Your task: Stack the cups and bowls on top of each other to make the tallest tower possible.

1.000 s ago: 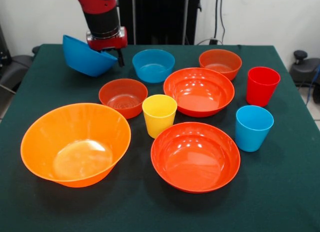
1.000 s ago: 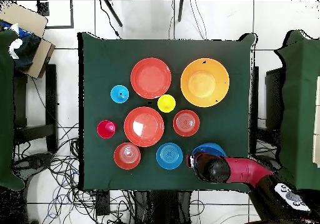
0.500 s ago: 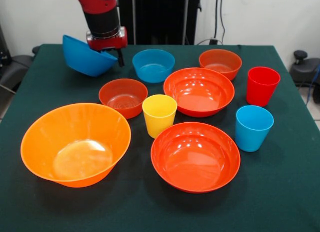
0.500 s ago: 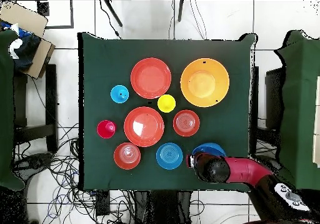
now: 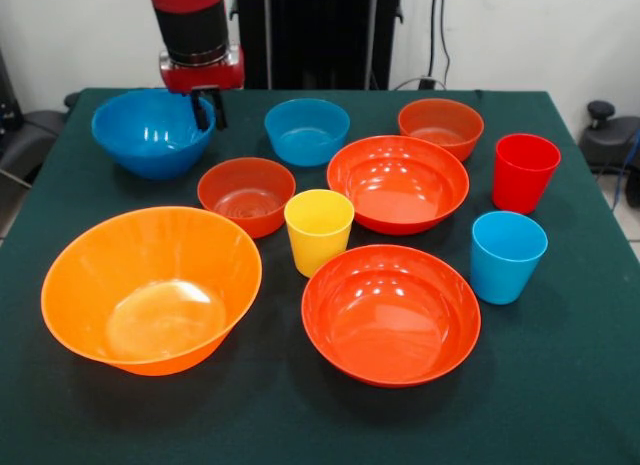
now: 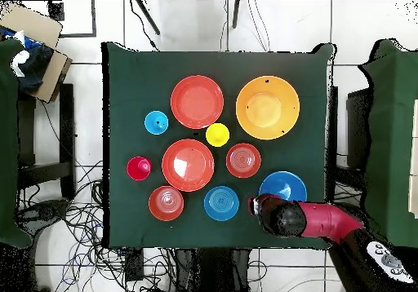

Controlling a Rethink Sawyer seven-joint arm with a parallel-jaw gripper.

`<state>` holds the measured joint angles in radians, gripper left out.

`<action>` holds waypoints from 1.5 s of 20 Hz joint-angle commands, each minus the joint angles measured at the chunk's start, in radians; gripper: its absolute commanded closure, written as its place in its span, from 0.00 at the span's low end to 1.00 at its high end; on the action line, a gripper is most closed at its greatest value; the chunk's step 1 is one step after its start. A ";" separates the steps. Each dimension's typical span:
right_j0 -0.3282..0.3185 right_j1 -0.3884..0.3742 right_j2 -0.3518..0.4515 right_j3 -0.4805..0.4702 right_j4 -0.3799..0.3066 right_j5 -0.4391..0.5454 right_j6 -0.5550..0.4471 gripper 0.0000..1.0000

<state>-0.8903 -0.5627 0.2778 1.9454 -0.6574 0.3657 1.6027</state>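
Big glossy blue plastic bowl (image 5: 152,131) sits upright on the dark green table (image 5: 560,385), far-left corner in front view, close to that edge. Near edge strip w/ nothing on it, plus bare cloth at the right side past the red tapered cup (image 5: 524,172) and light blue tapered cup (image 5: 507,256). Red-and-black gripper (image 5: 208,109) hangs at the blue bowl's rim; fingers look narrow, a small gap btwn them, can't tell if they touch the rim. No tower, every piece sits singly.

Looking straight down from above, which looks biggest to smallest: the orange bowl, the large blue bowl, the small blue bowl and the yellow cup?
1. orange bowl
2. large blue bowl
3. small blue bowl
4. yellow cup
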 commanded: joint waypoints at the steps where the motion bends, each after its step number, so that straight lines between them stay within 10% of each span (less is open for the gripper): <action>1: 0.032 -0.048 0.103 -0.017 0.050 0.106 -0.021 1.00; 13: 0.031 0.009 0.081 -0.019 0.033 0.033 0.013 1.00; 30: 0.125 -0.135 0.062 0.073 0.096 0.029 0.109 1.00</action>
<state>-0.8297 -0.6737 0.2832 1.9645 -0.6072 0.3857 1.6027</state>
